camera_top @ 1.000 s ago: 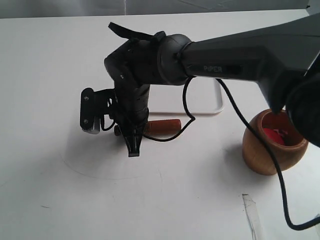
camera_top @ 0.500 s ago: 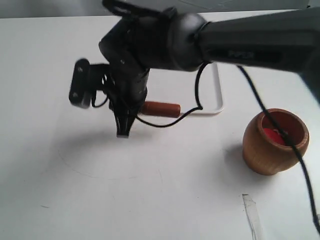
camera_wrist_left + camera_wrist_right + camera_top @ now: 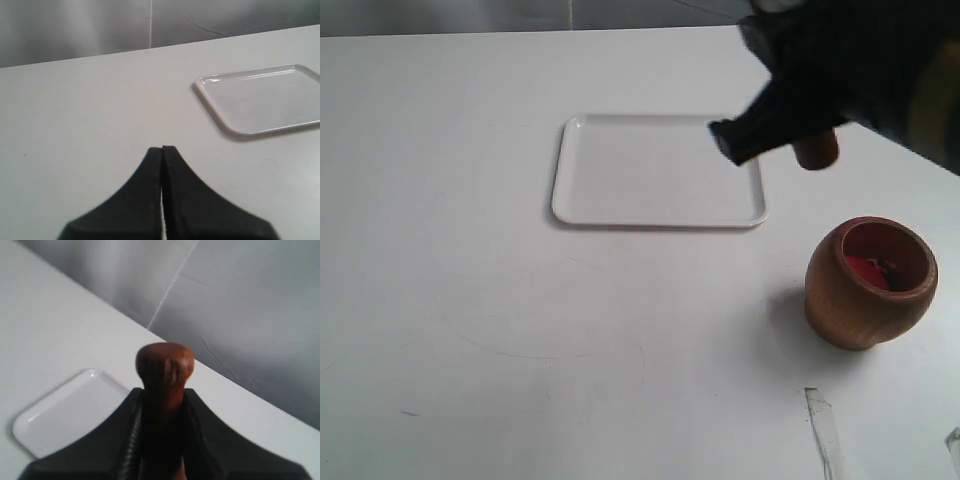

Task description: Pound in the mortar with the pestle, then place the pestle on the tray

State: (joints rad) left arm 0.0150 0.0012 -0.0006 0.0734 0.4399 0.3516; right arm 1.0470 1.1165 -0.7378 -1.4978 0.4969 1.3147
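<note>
The white tray (image 3: 660, 170) lies flat in the middle of the table, also visible in the left wrist view (image 3: 265, 100) and the right wrist view (image 3: 65, 415). The light-brown mortar (image 3: 868, 285) stands right of it, with something red inside. My right gripper (image 3: 162, 395) is shut on the reddish-brown pestle (image 3: 165, 365), whose rounded end sticks out past the fingers. From outside, the blurred right arm holds the pestle (image 3: 817, 148) in the air over the tray's right edge, behind the mortar. My left gripper (image 3: 162, 148) is shut on nothing, low over bare table, away from the tray.
A strip of clear tape (image 3: 825, 430) lies on the table near the front right. A faint pencilled arc (image 3: 520, 345) marks the surface left of the mortar. A grey wall (image 3: 100, 25) runs behind the table's far edge.
The right arm has lifted the pestle from the table in front of the tray and swung it up and to the right, uncovering the whole tray.
</note>
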